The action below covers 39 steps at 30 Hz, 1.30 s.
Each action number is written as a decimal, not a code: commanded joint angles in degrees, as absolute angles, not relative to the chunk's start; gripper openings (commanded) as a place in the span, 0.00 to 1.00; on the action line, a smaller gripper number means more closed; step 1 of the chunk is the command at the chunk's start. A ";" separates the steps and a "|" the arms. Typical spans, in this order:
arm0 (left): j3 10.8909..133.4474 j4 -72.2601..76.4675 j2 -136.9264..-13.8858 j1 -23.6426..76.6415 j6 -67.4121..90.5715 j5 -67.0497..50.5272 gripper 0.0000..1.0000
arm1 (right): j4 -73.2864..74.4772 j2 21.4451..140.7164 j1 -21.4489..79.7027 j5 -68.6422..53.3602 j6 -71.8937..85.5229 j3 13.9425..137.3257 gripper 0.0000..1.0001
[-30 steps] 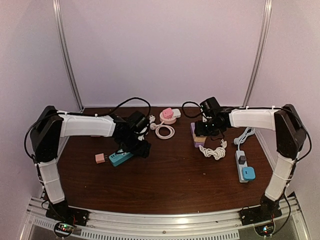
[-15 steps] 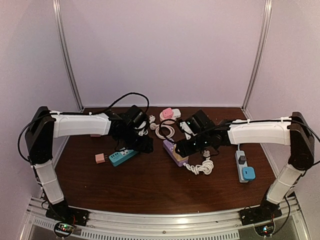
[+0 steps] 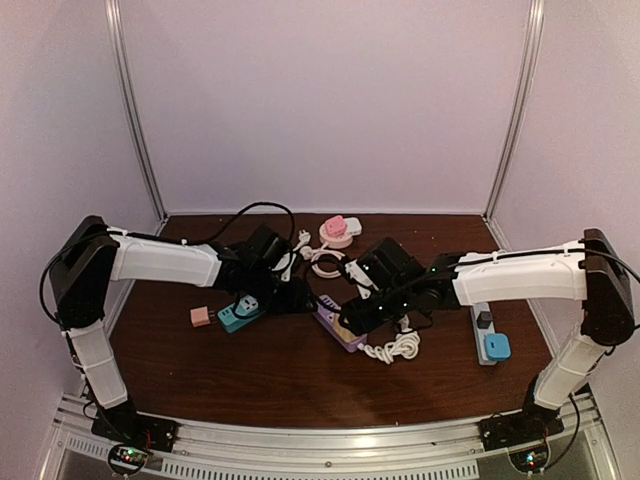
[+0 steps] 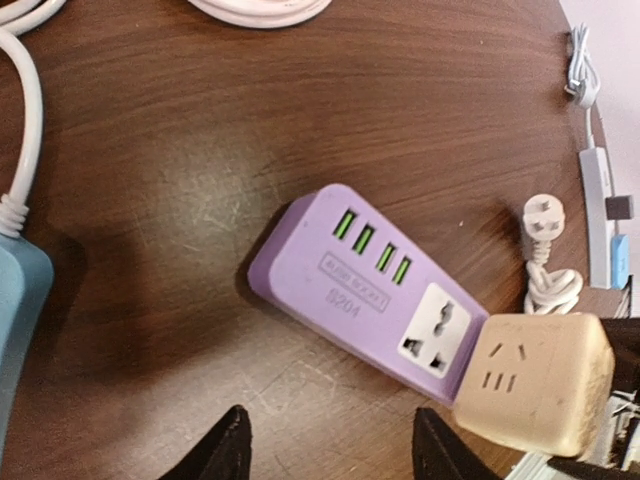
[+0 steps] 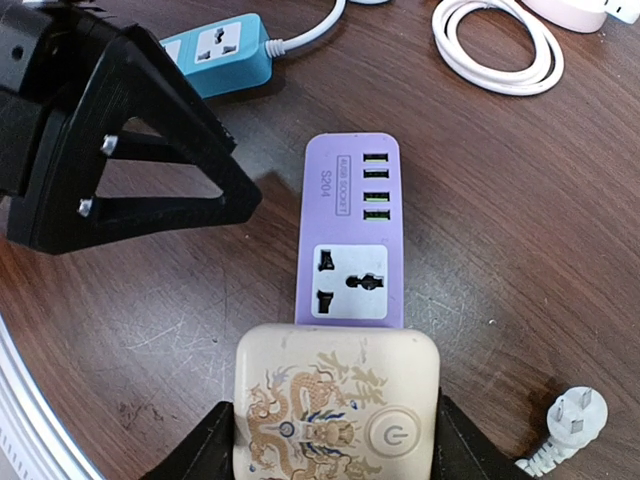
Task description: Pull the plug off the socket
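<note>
Near the middle of the table (image 3: 300, 385), the purple socket strip (image 3: 332, 322) is laid at a slant. The cream plug (image 5: 335, 385) is seated on the end of it nearest the right arm. So yeah, it's not pulled off yet by the look of it: in the right wrist view the plug's body is seen overlapping the strip's end with no gap showing. Whether the pins are fully in can't be told.

The right gripper (image 5: 335, 430) is clamped around that plug, with one finger pressed against each side. The strip's other universal outlet and its four green USB ports are left uncovered.

The left gripper (image 4: 330, 455) is held low over the wood just beside the strip's USB end. Its fingers are spread wide and nothing is caught between them. In the right wrist view it's seen apart from the strip, not touching it.

A teal strip (image 3: 240, 315) is found right by the left gripper, and a small pink block (image 3: 200, 316) is parked just beside that. On the other side of the purple strip, a white cable coil (image 3: 392, 348) is bunched up, and a loose white plug (image 5: 577, 418) is lying near it. A white strip (image 3: 484, 335) with a blue adapter stuck in it is set well off toward the right edge.
</note>
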State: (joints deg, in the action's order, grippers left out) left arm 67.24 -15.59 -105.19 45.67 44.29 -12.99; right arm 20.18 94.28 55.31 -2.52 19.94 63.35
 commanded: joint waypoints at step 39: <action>63.68 -5.99 -117.45 42.63 51.97 -22.12 0.08 | 18.56 97.34 59.91 5.61 18.20 70.25 0.48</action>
